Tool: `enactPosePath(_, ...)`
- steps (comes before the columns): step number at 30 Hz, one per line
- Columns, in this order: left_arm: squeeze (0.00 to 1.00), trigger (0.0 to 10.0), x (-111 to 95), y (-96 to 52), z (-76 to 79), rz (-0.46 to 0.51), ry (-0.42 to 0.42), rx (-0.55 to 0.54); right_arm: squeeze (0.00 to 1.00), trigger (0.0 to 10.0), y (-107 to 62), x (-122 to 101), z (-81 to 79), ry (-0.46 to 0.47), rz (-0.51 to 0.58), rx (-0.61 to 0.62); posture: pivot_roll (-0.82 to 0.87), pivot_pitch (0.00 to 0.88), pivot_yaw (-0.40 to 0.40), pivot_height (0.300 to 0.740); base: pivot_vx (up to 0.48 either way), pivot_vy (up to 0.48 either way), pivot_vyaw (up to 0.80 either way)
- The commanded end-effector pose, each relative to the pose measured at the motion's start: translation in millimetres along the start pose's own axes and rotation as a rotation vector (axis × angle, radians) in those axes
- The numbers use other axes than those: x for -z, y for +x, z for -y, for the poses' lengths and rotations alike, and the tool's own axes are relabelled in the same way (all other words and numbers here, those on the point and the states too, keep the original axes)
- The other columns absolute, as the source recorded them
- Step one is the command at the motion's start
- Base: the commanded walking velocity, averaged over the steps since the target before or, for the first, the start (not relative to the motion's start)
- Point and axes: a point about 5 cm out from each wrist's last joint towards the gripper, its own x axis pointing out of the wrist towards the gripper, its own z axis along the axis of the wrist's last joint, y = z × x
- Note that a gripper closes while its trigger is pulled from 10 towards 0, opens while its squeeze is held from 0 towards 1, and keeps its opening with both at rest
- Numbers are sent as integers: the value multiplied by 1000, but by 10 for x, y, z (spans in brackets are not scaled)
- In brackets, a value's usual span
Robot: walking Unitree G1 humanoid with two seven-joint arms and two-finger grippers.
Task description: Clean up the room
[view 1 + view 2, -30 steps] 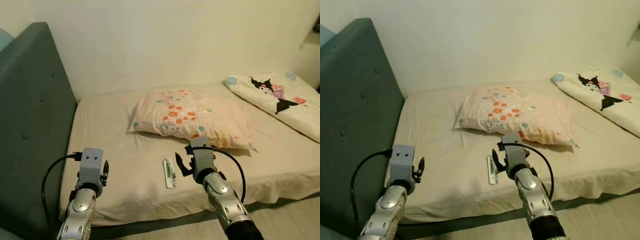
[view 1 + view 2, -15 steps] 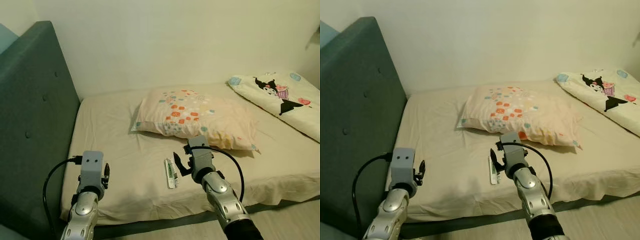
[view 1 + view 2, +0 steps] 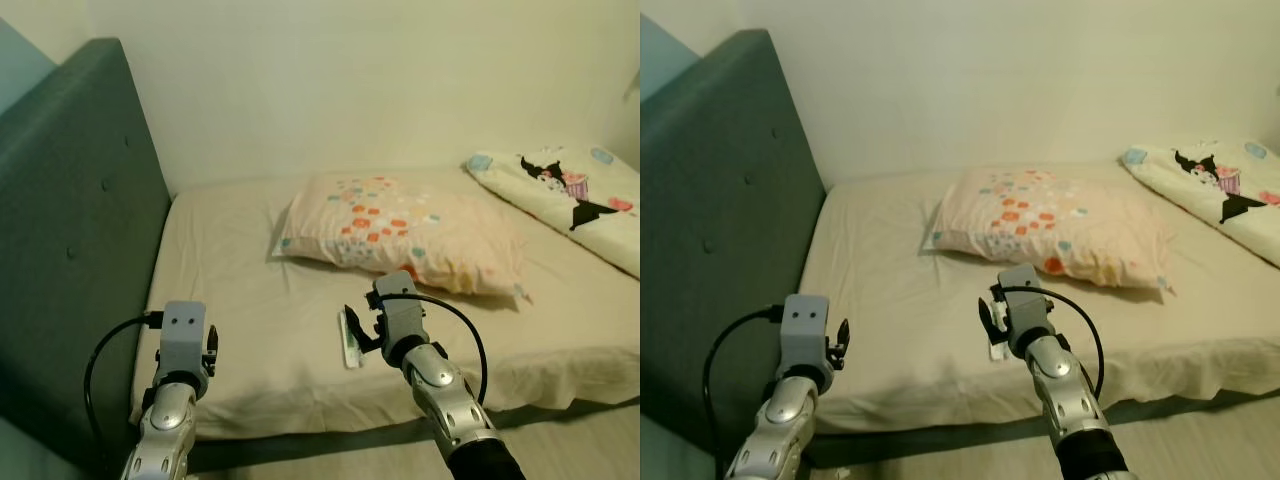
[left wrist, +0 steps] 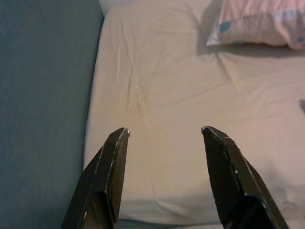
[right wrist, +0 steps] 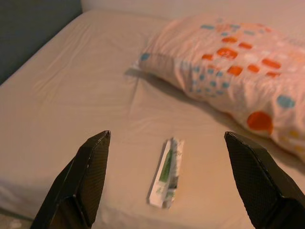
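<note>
Both end effectors hover spread wide: right end effector above tube.

- The left gripper is hanging low on the left arm, its fingers spread.
- The right gripper is reaching forward on the right arm, its fingers spread wide.

pillows: 2, one peach pillow with orange and blue squares, one white pillow with a black cartoon figure | small white-and-green flat packet: 1 | bed with beige fitted sheet: 1 | dark teal upholstered headboard: 1 | black two-fingered grippers: 2, left gripper, right gripper
</note>
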Motion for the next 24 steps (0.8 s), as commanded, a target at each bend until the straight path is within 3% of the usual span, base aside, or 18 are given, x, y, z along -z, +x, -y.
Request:
enactPosePath(1, 0, 10000, 27, -20, 0, -14, 15, 11, 0, 10000, -23, 65, -26, 12, -17, -3, -49, 79, 7, 640, 0, 0, 0)
enactPosePath(24, 0, 10000, -10, -24, 70, 0, 37, 48, 0, 10000, -42, 92, -47, 36, -22, 1, -42, 96, 16, 630, 0, 0, 0)
